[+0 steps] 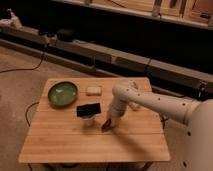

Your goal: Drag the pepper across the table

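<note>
Pepper (106, 125) at claw (110, 121), on wood table (70, 142)

My gripper (112, 120), down at mid-table (60, 142), hides most of the pepper (105, 126); my body (201, 135) runs off the right edge.

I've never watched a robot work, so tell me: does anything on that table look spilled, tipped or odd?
Nothing stands out. The claw is low over the table, at the dark pepper. The green bowl sits upright and the pale block lies flat, no spill visible.
</note>
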`<state>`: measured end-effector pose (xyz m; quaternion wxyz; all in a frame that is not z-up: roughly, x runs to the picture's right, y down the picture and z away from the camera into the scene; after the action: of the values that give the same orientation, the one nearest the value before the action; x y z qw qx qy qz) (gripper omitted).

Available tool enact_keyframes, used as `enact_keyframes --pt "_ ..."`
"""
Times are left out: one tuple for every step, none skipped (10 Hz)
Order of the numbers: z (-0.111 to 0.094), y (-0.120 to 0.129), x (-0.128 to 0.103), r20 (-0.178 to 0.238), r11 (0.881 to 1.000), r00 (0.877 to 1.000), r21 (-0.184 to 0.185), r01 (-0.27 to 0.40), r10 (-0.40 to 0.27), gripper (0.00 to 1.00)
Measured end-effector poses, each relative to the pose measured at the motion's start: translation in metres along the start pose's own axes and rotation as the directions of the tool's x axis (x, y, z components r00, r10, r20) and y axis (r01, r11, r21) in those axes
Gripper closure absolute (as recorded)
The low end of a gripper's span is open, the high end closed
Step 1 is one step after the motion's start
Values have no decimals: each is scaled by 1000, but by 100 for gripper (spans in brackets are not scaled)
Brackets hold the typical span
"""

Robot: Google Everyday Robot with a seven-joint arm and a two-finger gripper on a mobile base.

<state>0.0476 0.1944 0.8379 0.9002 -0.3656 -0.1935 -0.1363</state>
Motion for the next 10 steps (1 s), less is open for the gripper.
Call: enact_keyframes --pt "0 0 0 1 1000 1000 1 -1 1 82" --pt "0 0 -1 2 1000 1000 0 0 0 90" --pt "0 0 -1 1 1000 1000 0 2 -2 97" --pt "1 0 -2 -1 1000 1000 -1 2 -2 99" --pt "5 4 -1 -18 1000 1000 -6 5 -5 99" --pt "9 8 -3 -36 1000 999 -16 13 -14 99" --pt "14 12 -6 -56 999 998 -26 24 -25 99" --pt "18 17 -10 -76 999 996 -33 36 -38 99" --pt "20 21 -14 -86 998 995 -37 44 -47 99" --pt "23 28 -20 -99 997 993 -45 58 -62 99"
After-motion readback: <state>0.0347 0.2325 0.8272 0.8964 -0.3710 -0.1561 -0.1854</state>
